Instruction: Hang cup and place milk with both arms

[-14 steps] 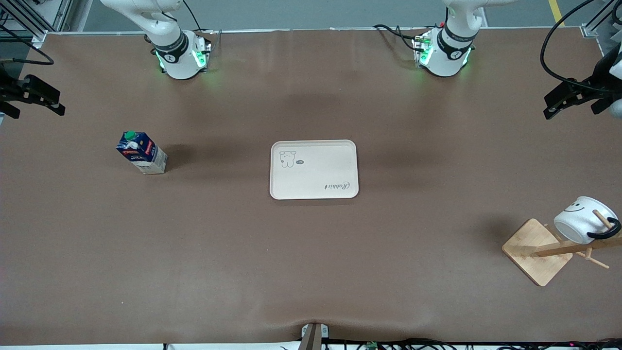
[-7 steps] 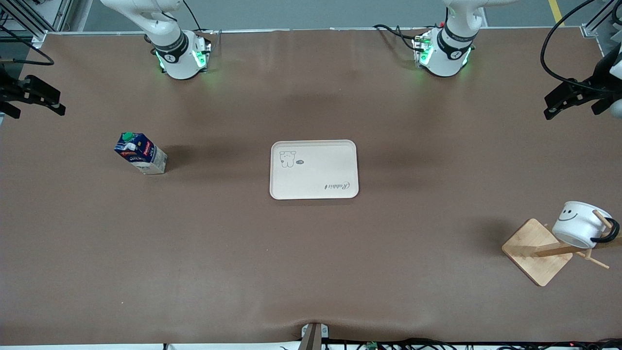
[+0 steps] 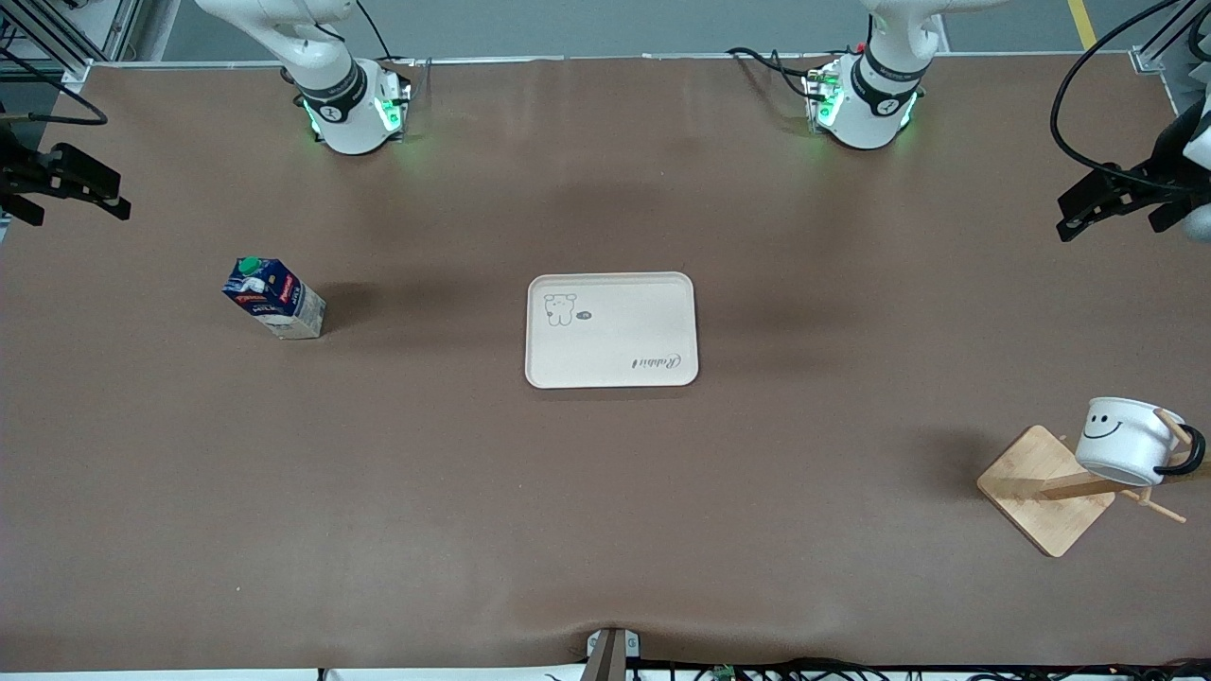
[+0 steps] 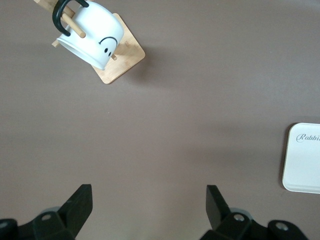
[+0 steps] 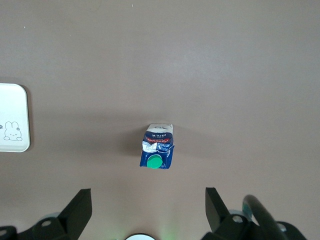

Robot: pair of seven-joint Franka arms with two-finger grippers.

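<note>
The white cup (image 3: 1126,441) with the black smiley hangs by its black handle on a peg of a wooden rack (image 3: 1045,489) toward the left arm's end, nearer the front camera than the tray. It also shows in the left wrist view (image 4: 92,35). The dark-blue milk (image 3: 274,298) with a green cap stands on the table toward the right arm's end; it also shows in the right wrist view (image 5: 160,149). My left gripper (image 3: 1069,213) (image 4: 148,205) is open and empty, high over its end of the table. My right gripper (image 3: 115,197) (image 5: 147,207) is open and empty, high over its own end.
A cream tray (image 3: 612,329) with a small rabbit drawing lies at the table's middle, between milk and rack. Its edge shows in the left wrist view (image 4: 302,157) and in the right wrist view (image 5: 12,132). Brown table surface surrounds everything.
The cup has swung on its peg from tilted to hanging more level, its smiley turned toward the camera. The milk's top shifted slightly. Both grippers have barely moved.
</note>
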